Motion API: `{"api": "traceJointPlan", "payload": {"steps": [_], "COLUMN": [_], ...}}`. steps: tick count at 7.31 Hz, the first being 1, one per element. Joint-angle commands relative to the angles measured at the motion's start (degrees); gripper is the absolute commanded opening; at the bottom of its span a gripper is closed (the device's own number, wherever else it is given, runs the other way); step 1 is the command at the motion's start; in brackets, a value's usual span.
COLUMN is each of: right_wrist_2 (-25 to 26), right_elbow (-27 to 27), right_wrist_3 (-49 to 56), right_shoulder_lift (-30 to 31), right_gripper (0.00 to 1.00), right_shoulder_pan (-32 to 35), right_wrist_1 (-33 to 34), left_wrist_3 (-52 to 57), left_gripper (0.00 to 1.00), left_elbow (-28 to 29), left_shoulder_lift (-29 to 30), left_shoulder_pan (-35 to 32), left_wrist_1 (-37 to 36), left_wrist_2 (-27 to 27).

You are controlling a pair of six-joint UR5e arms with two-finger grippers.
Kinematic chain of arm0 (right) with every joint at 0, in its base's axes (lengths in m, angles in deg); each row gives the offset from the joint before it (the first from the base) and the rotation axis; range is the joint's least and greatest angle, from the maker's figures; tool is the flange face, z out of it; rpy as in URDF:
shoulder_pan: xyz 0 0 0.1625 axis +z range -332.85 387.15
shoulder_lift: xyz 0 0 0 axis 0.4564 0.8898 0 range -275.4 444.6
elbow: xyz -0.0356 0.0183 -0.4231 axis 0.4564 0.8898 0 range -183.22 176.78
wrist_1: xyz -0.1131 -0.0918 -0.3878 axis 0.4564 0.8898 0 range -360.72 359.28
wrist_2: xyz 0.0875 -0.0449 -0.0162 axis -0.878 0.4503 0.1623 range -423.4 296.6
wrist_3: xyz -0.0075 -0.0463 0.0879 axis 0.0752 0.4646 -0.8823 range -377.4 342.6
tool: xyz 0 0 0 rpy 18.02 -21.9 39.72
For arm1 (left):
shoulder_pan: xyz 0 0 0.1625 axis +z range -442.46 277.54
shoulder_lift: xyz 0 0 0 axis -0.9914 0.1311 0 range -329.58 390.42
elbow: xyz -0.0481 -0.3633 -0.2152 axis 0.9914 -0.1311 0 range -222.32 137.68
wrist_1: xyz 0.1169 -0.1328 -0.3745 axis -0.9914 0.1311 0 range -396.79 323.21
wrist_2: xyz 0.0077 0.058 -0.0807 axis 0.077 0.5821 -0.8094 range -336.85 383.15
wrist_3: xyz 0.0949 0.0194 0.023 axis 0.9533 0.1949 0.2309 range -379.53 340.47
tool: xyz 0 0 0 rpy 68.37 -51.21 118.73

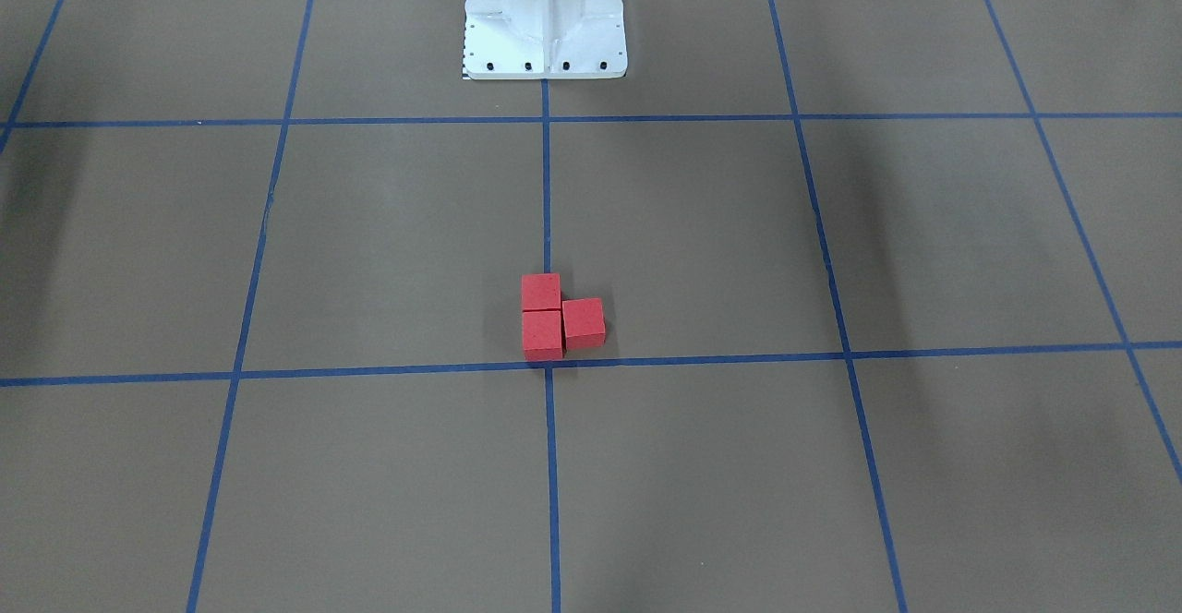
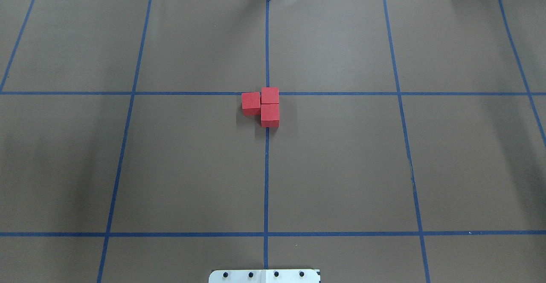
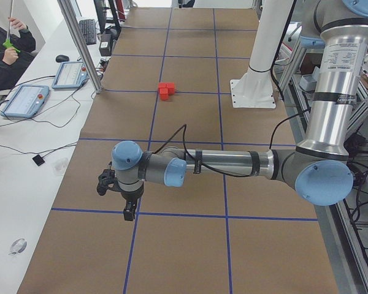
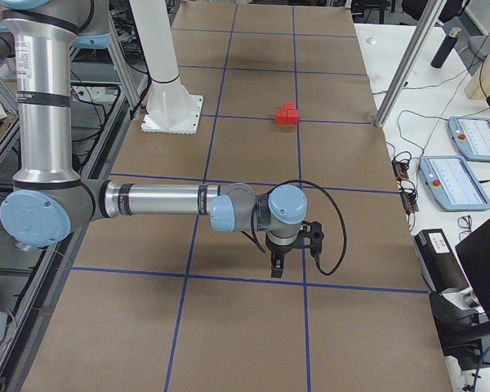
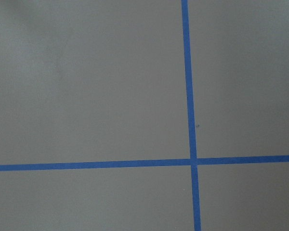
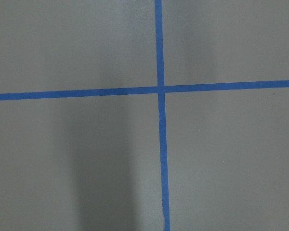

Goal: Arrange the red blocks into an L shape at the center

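Red blocks (image 2: pixel 270 113), L-stem along tape line (image 2: pixel 266 176)

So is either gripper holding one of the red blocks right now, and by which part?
No block is held. All three red blocks sit together on the table, far from the left gripper and the right gripper.

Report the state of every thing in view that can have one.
Red blocks: flat on the table, none stacked, set side by side in an L.
Center: uncovered; the L sits right against it on the robot's side.
Left gripper: fingers pointing down over the table, far from the blocks; open or shut, cannot tell.
Right gripper: the same; open or shut, cannot tell.
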Motion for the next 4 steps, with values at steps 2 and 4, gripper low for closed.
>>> {"api": "traceJointPlan", "payload": {"steps": [2, 4], "right_wrist_2": [-0.1, -0.1], "right_elbow": [0.0, -0.1], "right_wrist_3": [-0.1, -0.1], "right_shoulder_lift": [-0.1, -0.2], "right_gripper": [0.99, 0.99], "right_shoulder_pan": [0.0, 0.0], "right_wrist_1": [0.0, 0.0], "left_wrist_3": [0.1, 0.1], "left_gripper": [1.0, 1.0], "left_elbow": [-3.8, -4.0], "left_shoulder_lift": [-2.2, -2.1], "left_shoulder_pan": [0.2, 0.2], "left_wrist_1": [-4.9, -4.8], "left_wrist_2": [-0.2, -2.1]}}
